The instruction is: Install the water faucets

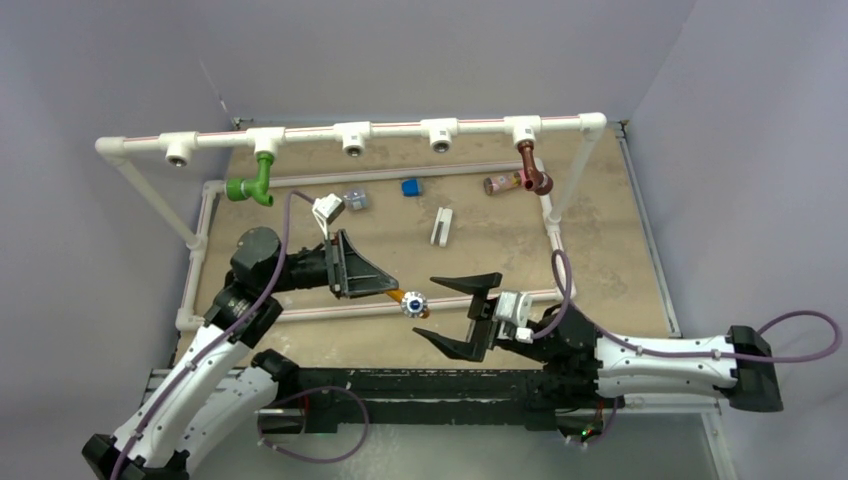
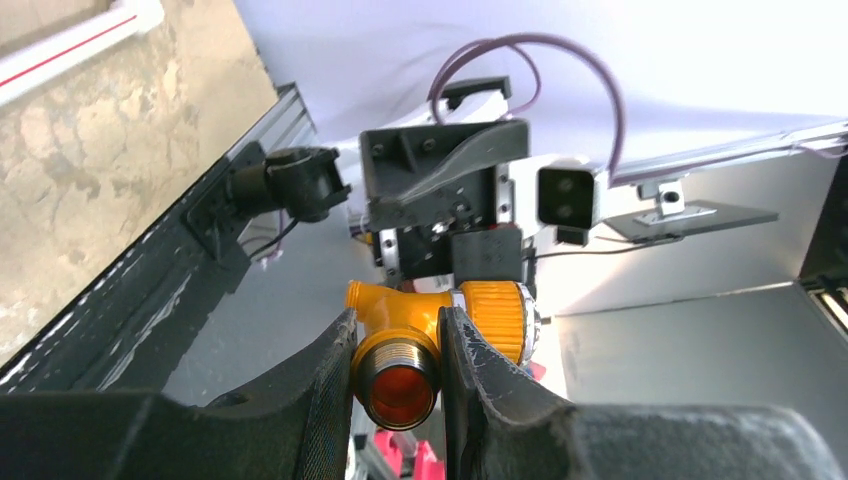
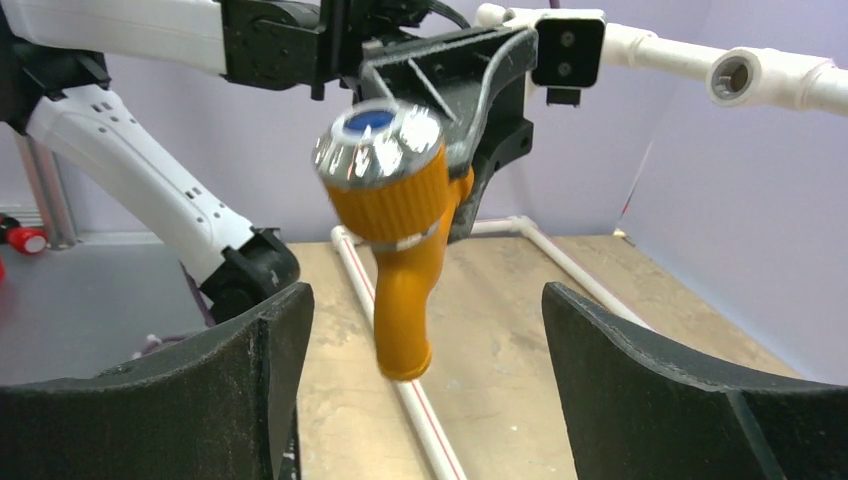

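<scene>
My left gripper [image 1: 392, 291] is shut on the orange faucet [image 1: 411, 300] and holds it above the board's near edge. In the left wrist view the jaws clamp its threaded end [image 2: 398, 375]. In the right wrist view the orange faucet [image 3: 400, 230] hangs with its chrome cap toward the camera. My right gripper [image 1: 462, 312] is open and empty, facing the faucet from the right; the faucet sits ahead of its spread fingers [image 3: 240, 370]. The green faucet [image 1: 255, 185] hangs from a tee on the white pipe rail [image 1: 400, 130]. The dark brown faucet [image 1: 532, 170] hangs from the tee at the right.
Three empty tee sockets [image 1: 352, 140] face down along the rail. On the board lie a blue block [image 1: 410, 187], a grey block [image 1: 355, 199], a white clip [image 1: 441, 226] and a pink-and-brown cylinder [image 1: 500, 184]. A white pipe frame [image 1: 330, 312] borders the board.
</scene>
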